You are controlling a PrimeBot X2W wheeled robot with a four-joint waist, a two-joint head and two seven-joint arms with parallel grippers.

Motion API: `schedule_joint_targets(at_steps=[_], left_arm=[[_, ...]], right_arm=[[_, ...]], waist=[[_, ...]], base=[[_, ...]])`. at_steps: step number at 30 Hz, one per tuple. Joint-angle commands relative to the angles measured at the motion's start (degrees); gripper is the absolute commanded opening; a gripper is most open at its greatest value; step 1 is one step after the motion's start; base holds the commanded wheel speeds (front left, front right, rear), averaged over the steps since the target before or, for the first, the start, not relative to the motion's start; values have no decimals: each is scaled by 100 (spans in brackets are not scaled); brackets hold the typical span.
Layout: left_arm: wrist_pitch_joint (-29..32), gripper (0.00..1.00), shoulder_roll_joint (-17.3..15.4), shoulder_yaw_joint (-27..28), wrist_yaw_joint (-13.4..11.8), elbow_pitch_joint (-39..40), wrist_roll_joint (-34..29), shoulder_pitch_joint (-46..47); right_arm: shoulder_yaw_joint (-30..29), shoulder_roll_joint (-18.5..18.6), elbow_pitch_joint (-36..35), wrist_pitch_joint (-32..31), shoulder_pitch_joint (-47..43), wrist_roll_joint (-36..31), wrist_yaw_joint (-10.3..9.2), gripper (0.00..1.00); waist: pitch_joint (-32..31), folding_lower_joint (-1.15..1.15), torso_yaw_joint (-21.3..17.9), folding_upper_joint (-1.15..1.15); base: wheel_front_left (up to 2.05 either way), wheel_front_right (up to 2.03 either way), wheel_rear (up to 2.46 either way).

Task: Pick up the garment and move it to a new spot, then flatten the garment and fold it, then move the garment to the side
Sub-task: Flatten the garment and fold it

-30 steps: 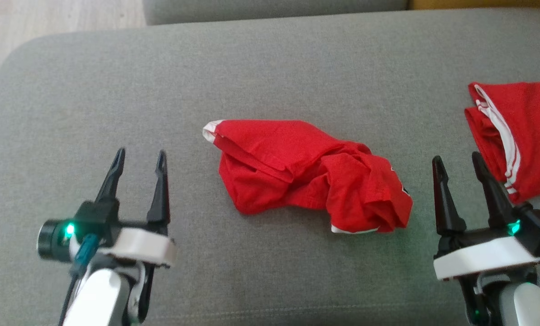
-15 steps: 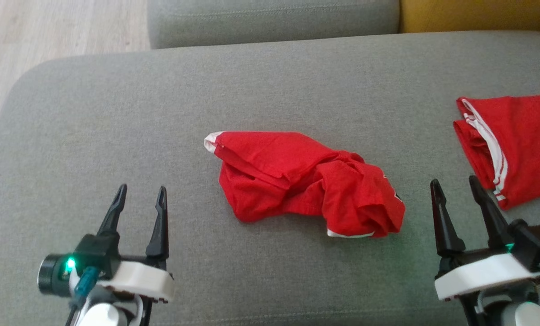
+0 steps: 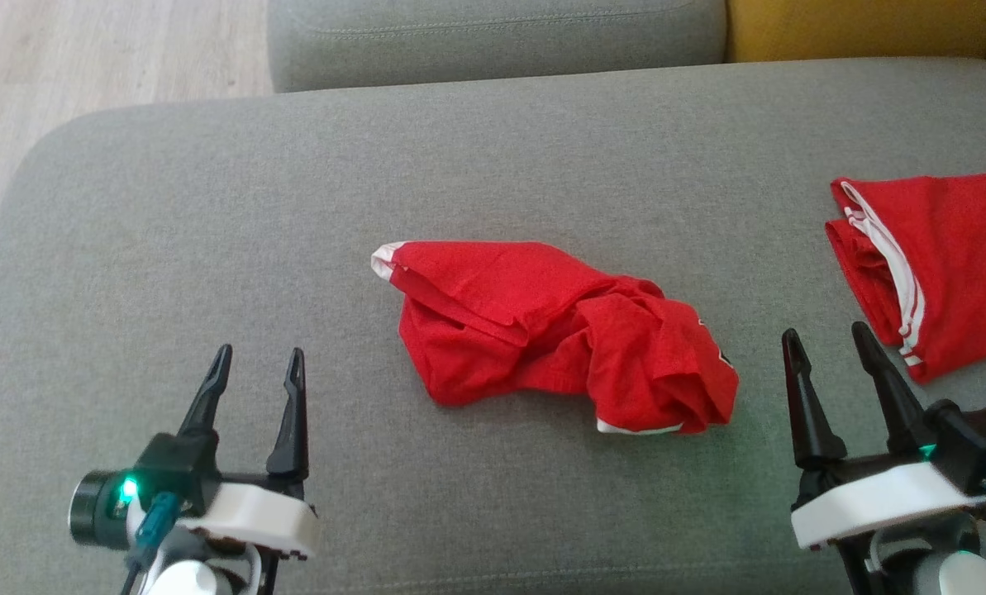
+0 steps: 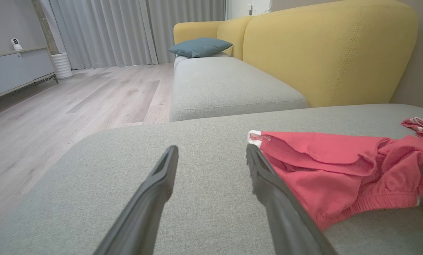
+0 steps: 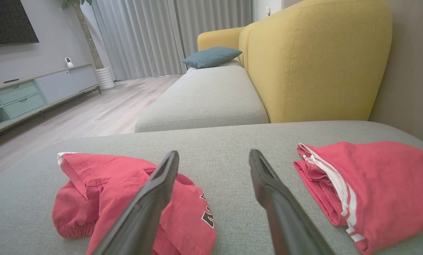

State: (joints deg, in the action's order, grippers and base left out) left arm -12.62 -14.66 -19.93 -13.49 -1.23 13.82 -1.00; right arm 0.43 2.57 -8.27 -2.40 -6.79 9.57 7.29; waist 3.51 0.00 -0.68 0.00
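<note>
The left gripper (image 3: 259, 357) and right gripper (image 3: 823, 333) hover with fingers spread wide and empty over the grey cushion (image 3: 211, 215), either side of the crumpled garment (image 3: 542, 330) at its middle, a folded striped garment (image 3: 955, 256) lying farther right.

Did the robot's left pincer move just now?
Yes. The left pincer drew back toward the robot: its tips were level with the top part of the crumpled garment, now with its middle.

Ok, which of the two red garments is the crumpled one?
The red garment in the middle of the cushion, bunched in a heap. The striped garment on the right lies folded flat.
</note>
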Motion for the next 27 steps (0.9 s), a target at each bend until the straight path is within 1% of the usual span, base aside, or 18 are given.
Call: schedule_joint_targets(at_steps=[1,7,13,19,25,26,27], left_arm=[[-19,100,-141,178,-34,225,16,217],[-29,100,-155,166,-51,220,21,241],[-32,100,-171,154,-62,229,17,321],[-50,100,-134,113,-63,256,-11,524],[-88,100,-62,27,-25,238,-44,761],[-96,100,-52,19,-16,230,-46,800],[-106,100,-45,14,-7,218,-47,838]], right_arm=[[151,31,-219,-5,73,18,20,100],[187,31,-194,-40,79,35,20,100],[535,32,-60,-329,84,49,20,100],[1098,177,306,-642,362,63,20,100],[1239,343,638,-817,703,-123,20,100],[1230,348,642,-814,760,-119,20,75],[1220,367,634,-808,817,-106,20,37]], waist=[[6,0,-1,0],[18,0,-2,0],[104,0,24,0],[344,0,88,0],[591,0,186,0],[631,0,199,0],[670,0,212,0]], base=[[0,0,0],[0,0,0],[0,0,0],[0,0,0],[0,0,0],[0,0,0],[0,0,0]])
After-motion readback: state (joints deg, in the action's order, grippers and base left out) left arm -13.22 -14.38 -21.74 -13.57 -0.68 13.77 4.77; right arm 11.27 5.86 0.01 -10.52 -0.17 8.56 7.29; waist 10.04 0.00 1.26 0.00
